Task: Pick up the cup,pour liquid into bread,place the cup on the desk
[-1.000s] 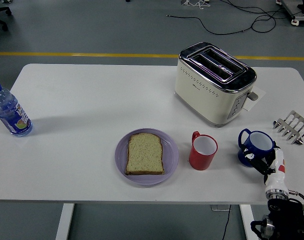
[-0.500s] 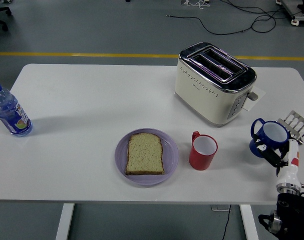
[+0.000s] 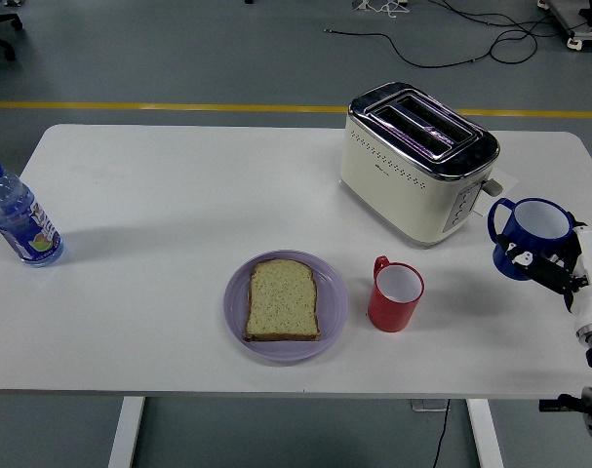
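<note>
- Lying on the purple plate [image 3: 235, 297] at lower centre, the bread [image 3: 283, 299] waits, soft and absorbent.
- A red mug [image 3: 394, 295] stands just right of it.
- At the right edge, the right hand [image 3: 559, 270] grasps the blue cup [image 3: 532, 237], lifted and upright.
- The cup looks rigid and smooth, probably light; holding its body seems firm, better than the handle.

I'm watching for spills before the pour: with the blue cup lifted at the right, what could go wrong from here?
The right hand holds the blue one-handled cup upright, far from the slice of bread on the purple plate. Carrying it across, it could clip the red mug standing in between or the cream toaster. Tilting early would wet the white table.
</note>
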